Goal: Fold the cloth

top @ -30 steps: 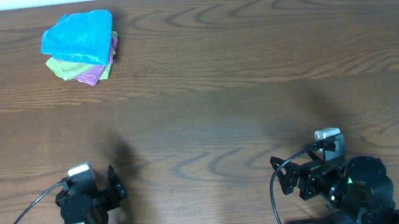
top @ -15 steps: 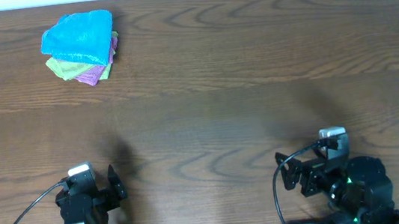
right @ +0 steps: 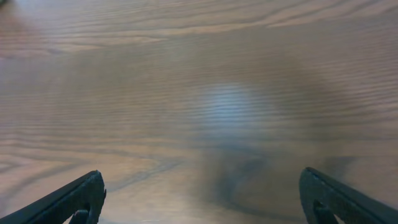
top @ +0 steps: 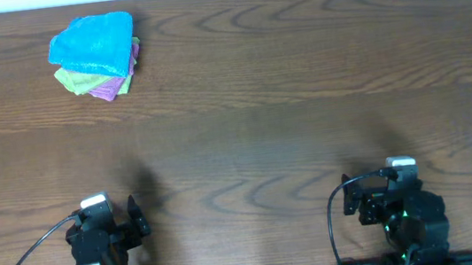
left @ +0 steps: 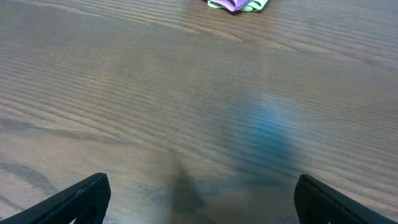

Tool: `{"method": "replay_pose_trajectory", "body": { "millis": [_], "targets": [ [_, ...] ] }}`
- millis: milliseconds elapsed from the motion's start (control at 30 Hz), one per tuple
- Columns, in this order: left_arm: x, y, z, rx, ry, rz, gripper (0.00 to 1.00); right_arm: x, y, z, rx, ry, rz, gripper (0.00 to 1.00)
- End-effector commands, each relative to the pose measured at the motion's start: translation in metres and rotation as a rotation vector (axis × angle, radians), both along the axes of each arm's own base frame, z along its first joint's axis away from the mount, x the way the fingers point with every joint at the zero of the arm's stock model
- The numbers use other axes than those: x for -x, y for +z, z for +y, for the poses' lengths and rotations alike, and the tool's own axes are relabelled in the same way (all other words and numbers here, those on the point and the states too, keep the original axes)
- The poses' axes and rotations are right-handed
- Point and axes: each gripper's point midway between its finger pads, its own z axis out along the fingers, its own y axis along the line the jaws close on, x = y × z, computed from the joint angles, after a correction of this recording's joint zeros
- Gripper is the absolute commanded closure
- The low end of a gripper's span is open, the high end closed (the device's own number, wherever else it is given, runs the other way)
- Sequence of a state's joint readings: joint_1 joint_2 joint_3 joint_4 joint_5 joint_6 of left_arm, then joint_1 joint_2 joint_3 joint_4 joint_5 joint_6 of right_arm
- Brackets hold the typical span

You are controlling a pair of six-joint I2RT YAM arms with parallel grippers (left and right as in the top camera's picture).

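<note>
Since the earlier frame, my right arm (top: 398, 212) sits closer to the near edge. Both jaws stand open, empty. The blue terry cloth (top: 92, 44), stacked on green and purple ones (top: 106, 87), lies far-left on the brown wooden counter (top: 259, 103). Risk: a deep pinch lifts several layers.

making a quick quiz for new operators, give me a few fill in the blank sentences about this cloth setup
1. The topmost cloth of the pile is coloured ____.
2. The pile lies in the far corner of the table on the robot's ____ side.
3. The left gripper and the right gripper hold nothing, and both are ____.

Missing words: blue; left; open
</note>
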State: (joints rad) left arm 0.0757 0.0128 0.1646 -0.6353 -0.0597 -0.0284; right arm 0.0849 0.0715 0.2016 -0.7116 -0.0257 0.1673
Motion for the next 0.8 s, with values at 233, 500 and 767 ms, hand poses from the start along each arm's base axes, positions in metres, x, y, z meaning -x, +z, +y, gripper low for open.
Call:
{"method": "replay_pose_trajectory", "body": {
  "millis": [233,500,767],
  "targets": [
    [0.001,-0.003,0.002,-0.009,0.006,0.006,0.05,0.002,-0.014,-0.016,0.104,-0.013,0.004,0.01],
    [0.001,-0.003,0.002,-0.009,0.006,0.006,0.05,0.001,-0.010,-0.017,0.102,-0.018,-0.015,0.01],
    [0.001,-0.003,0.002,-0.009,0.006,0.006,0.05,0.001,-0.010,-0.017,0.102,-0.018,-0.014,0.01]
  ]
}}
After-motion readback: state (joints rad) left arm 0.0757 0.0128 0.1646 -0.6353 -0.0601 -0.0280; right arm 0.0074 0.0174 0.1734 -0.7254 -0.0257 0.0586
